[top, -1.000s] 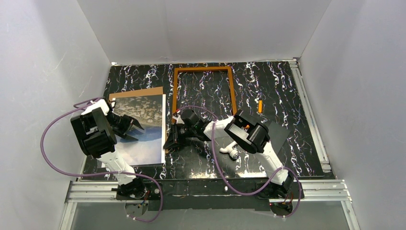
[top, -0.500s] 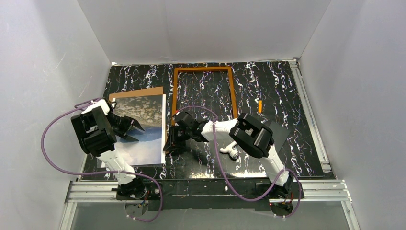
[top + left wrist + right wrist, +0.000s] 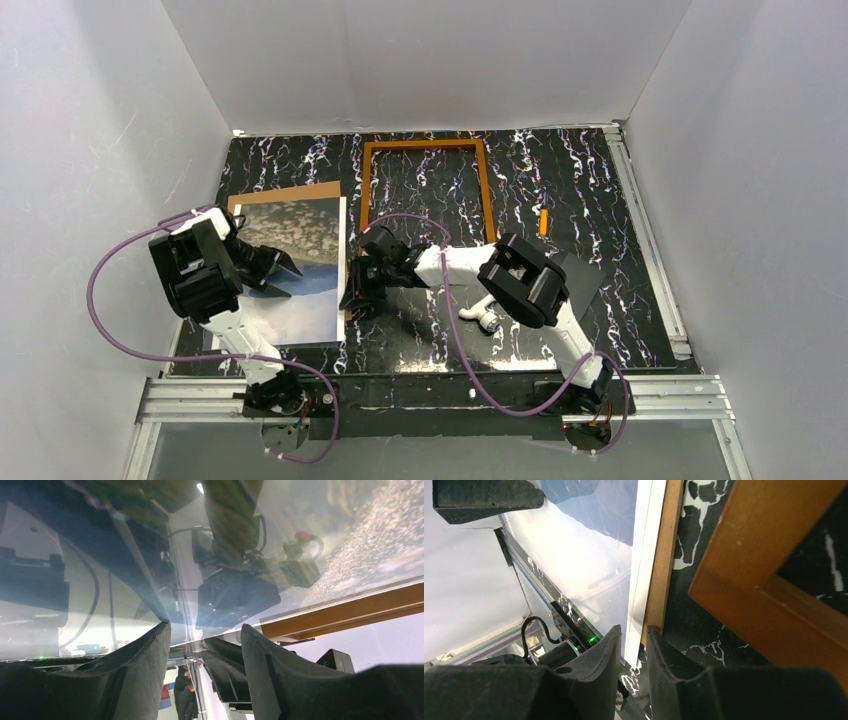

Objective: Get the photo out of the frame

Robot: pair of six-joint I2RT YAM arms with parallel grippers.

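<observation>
**Photo (image 3: 305, 318) clear of the wooden frame, not yet off its board**

Right tool (image 3: 634, 630): fingers nearly together, with only a slit between them. The slit lines up with the photo's right edge, where the white border lies on the tan board (image 3: 662, 570). One finger is on the print's side, the other toward the board and table. Whether anything is nipped: cannot tell. Judged purpose: pick at the border to lift or slide the print off the board.

Left tool (image 3: 206, 625): released, fingers well apart, nothing between them. The tips are down at the glossy face of the print, which mirrors the arm. Contact looks likely but is not certain. The top view puts this tool over the photo's left-middle part. Judged purpose: pin the stack so it does not skate while the other tool works the edge.

Photo: face up on the board at the left of the table (image 3: 600, 180). A strip of board shows along the far and right sides.

Frame (image 3: 425, 145): empty wooden rectangle lying flat at far centre, just beside the board, with table showing through it. Its near corner lies close to the right tool, so there is little room on that side.

Status (judgement): removal mostly done; separating print from board is left. Risk: a creased border if the pinch catches the paper alone.
</observation>
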